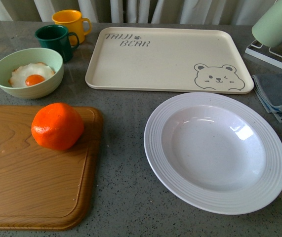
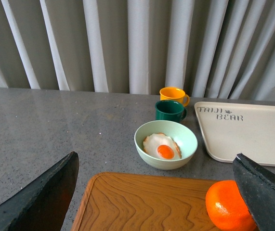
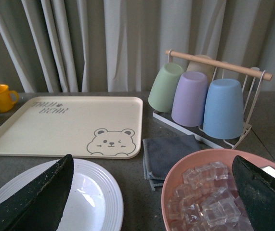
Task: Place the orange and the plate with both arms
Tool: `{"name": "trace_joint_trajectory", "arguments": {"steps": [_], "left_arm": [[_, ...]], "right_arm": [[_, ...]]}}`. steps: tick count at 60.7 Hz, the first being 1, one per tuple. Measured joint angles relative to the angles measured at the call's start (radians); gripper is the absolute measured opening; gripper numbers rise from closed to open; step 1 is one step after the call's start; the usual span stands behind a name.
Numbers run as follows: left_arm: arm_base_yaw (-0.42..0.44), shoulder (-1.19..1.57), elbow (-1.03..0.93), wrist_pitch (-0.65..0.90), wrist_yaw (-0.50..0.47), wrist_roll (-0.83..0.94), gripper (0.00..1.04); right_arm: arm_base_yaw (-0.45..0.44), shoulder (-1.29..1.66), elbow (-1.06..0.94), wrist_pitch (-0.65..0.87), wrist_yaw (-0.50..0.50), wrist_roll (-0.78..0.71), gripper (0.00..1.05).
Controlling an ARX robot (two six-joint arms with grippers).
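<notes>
The wooden cutting board (image 1: 27, 187) lies closest to me, on my left side. The orange (image 1: 57, 126) sits loose on its far corner, set there, I take it, so my left arm can reach it. My left claw (image 2: 155, 155) hangs above the board with its fingers spread wide and nothing between them. The orange lies near one finger, off to the side and not inside the gap. Further right, the plate (image 1: 155, 143) rests flat on the grey counter, on my right arm's side. My right claw (image 3: 151, 158) is likewise spread wide and holds nothing, with the plate's rim below it. Neither grasp has begun, I judge.
</notes>
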Motion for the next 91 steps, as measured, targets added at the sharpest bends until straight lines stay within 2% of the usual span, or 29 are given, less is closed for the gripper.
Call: {"name": "trace_joint_trajectory", "arguments": {"steps": [38,40,41,42,44,46,53,63,66,73,80,91], "left_arm": [[0.0,0.0,0.0,0.0,0.001,0.0,0.96],[0.016,0.023,0.016,-0.05,0.044,-0.007,0.96],[0.031,0.048,0.04,-0.113,0.122,-0.017,0.96],[0.035,0.066,0.046,-0.13,0.136,-0.018,0.96],[0.04,0.166,0.1,-0.232,0.227,-0.028,0.96],[0.031,0.238,0.116,-0.238,0.259,-0.034,0.96],[-0.021,0.47,0.122,-0.079,0.255,-0.04,0.96],[-0.077,0.811,0.16,0.243,0.241,-0.051,0.96],[-0.097,0.973,0.193,0.381,0.236,-0.063,0.96],[-0.142,1.241,0.254,0.56,0.233,-0.074,0.96],[-0.181,1.416,0.306,0.645,0.236,-0.077,0.96],[-0.214,1.543,0.342,0.695,0.245,-0.078,0.96]], "right_arm": [[0.0,0.0,0.0,0.0,0.0,0.0,0.96],[0.0,0.0,0.0,0.0,0.0,0.0,0.96],[0.0,0.0,0.0,0.0,0.001,0.0,0.96],[0.0,0.0,0.0,0.0,0.001,0.0,0.96],[0.0,0.0,0.0,0.0,-0.002,0.0,0.96],[0.0,0.0,0.0,0.0,-0.001,0.0,0.96],[0.0,0.0,0.0,0.0,0.0,0.0,0.96],[0.0,0.0,0.0,0.0,0.0,0.0,0.96],[0.0,0.0,0.0,0.0,0.0,0.0,0.96],[0.0,0.0,0.0,0.0,0.0,0.0,0.96],[0.0,0.0,0.0,0.0,0.0,0.0,0.96],[0.0,0.0,0.0,0.0,0.0,0.0,0.96]]}}
